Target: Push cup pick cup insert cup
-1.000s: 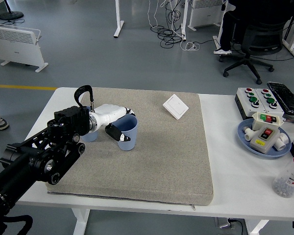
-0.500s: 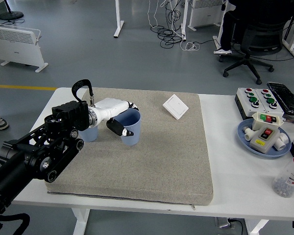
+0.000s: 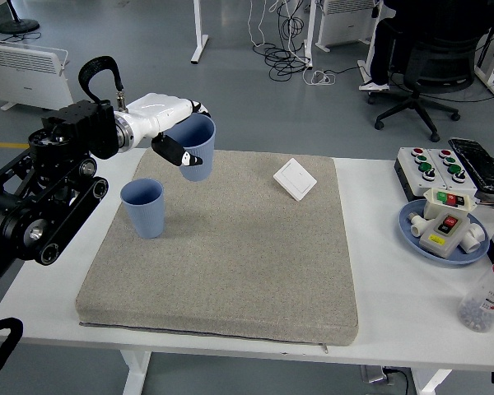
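Overhead, left hand (image 3: 174,136) fingers clasp a ribbed blue cup (image 3: 197,146) above its upright twin (image 3: 143,207).

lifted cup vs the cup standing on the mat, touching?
Apart. The head view shows the lifted cup held in the left hand, with bare mat between it and the standing cup.
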Motion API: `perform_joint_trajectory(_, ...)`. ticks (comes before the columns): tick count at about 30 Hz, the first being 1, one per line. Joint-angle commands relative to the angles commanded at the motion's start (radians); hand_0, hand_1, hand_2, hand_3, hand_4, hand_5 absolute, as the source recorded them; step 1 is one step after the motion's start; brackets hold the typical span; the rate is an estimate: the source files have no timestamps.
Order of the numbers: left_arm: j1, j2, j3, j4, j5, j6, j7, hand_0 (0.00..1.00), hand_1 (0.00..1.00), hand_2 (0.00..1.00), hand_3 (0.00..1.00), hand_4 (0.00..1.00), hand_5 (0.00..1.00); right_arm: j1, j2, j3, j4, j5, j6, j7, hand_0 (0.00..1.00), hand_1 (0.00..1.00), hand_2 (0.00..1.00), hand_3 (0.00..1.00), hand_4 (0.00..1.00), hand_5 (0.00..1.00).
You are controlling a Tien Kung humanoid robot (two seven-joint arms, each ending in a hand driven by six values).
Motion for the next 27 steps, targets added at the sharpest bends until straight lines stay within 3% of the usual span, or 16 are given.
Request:
perform_joint_trajectory(3,-0.014,0.032,-0.017,0.022,0.011,-0.014,0.007,0.469,0.517,0.491,0.48,0.548,0.002,-0.001,-0.001,0.002,0.0,0.0,-0.001,0.0,0.692,0.599,0.621,0.548,0.109,0.473)
perform_joint_trajectory(8,-0.02,0.053,-0.015,0.058,0.008,-0.028,0.011,0.475,0.52,0.492,0.481,0.543,0.002,-0.005,0.0,0.005,0.0,-0.003,-0.002,-0.001,0.692,0.599,0.621,0.548,0.109,0.473)
perform_joint_trajectory(13,-0.013,0.054,-0.011,0.099,-0.017,-0.045,0.017,0.483,0.524,0.494,0.482,0.534,0.002,-0.008,0.002,0.008,0.0,-0.01,-0.003,-0.003,0.692,0.598,0.621,0.548,0.109,0.471)
perform_joint_trajectory(27,-0.001,0.058,-0.022,0.143,-0.063,-0.079,0.037,0.486,0.528,0.497,0.483,0.529,0.002,-0.012,0.003,0.012,0.0,-0.012,-0.004,-0.003,0.692,0.598,0.621,0.548,0.109,0.471)
